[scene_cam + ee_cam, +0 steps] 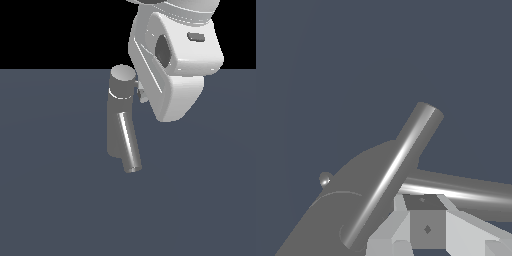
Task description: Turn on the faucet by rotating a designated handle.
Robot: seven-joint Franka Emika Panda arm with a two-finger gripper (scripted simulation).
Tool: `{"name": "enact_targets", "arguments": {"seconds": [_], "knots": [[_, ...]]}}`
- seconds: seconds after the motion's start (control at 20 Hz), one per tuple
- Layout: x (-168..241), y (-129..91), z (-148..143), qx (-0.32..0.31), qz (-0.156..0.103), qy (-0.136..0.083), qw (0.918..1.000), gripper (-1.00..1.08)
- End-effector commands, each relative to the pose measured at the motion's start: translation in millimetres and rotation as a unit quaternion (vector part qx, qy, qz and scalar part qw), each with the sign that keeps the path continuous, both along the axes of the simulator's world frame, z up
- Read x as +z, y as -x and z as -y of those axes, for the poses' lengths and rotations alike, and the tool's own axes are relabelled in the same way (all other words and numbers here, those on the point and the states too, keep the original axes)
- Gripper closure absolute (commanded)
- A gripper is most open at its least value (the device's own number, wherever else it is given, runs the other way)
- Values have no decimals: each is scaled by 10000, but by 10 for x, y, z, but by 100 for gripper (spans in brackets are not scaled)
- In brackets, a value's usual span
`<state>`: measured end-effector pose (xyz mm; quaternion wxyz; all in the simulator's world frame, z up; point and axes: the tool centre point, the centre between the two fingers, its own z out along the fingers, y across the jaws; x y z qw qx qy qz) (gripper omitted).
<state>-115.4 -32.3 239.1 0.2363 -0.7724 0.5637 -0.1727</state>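
Grey metal, the upright cylindrical faucet point(121, 107) is standing on the dark floor, its thin straight handle rod point(456, 187) projecting sideways from the round cap. Beside that cap, the white gripper point(423, 227) is crowding the handle; whether its jaws are apart I cannot tell, so it is risking sliding off the rod or bumping the slanted spout point(393, 172).

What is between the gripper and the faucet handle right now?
Nothing visible does. In the wrist view the gripper sits close beside the handle with no object between them. The exterior view cannot confirm: the arm hides that spot.
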Motion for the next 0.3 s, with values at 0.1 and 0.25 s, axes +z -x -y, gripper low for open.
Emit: {"name": "enact_targets", "arguments": {"seconds": [0.1, 0.25], "knots": [[44, -116, 395, -356, 3, 5, 9994, 108], [67, -165, 456, -374, -1, 5, 9993, 108]]}}
